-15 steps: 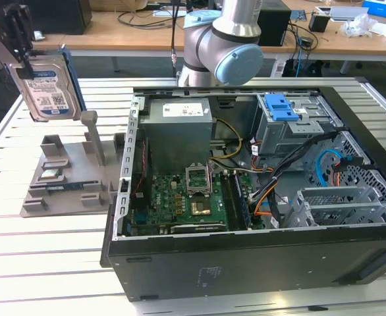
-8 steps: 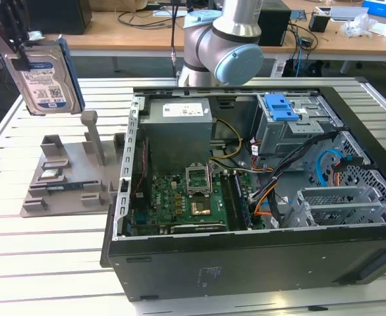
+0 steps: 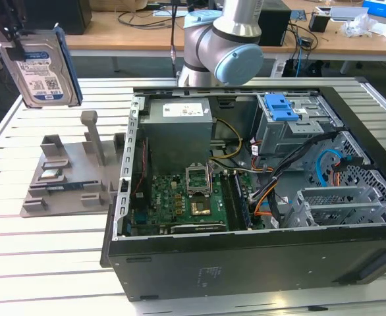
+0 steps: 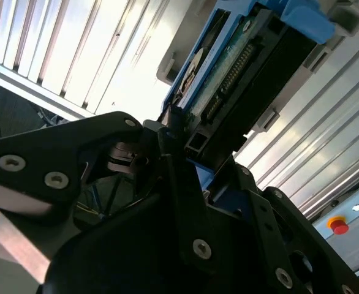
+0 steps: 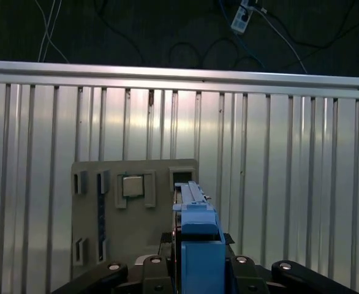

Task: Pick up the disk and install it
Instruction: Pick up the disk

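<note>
Your gripper [image 4: 178,138] clamps the one disk [image 3: 43,66], seemingly clear above one grey fixture [image 3: 55,192], beside one open computer case [image 3: 246,266].

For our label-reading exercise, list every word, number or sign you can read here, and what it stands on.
No text is legible.
On the disk: white-and-blue label, print too small.
On the power supply: white sticker, too small.
On the computer case: dark side sticker, blurred.
</note>
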Robot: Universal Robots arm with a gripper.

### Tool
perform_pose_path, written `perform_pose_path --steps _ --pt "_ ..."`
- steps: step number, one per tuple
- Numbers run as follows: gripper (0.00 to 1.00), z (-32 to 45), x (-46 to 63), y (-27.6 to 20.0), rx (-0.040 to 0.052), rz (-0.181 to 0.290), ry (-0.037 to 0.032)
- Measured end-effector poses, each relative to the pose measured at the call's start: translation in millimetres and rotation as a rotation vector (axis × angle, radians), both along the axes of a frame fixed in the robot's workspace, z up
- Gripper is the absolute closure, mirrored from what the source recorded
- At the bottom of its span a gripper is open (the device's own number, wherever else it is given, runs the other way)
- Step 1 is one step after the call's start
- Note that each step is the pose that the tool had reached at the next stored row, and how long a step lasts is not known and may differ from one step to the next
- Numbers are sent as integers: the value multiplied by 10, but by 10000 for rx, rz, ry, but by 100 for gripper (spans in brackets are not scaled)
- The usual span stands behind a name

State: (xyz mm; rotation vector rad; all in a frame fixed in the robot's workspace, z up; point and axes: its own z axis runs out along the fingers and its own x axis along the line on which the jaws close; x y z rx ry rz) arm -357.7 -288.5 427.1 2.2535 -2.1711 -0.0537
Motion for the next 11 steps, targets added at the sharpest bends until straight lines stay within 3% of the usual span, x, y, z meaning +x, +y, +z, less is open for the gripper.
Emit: perform_pose_path --steps 11 --pt "63 317 0 1 0 0 0"
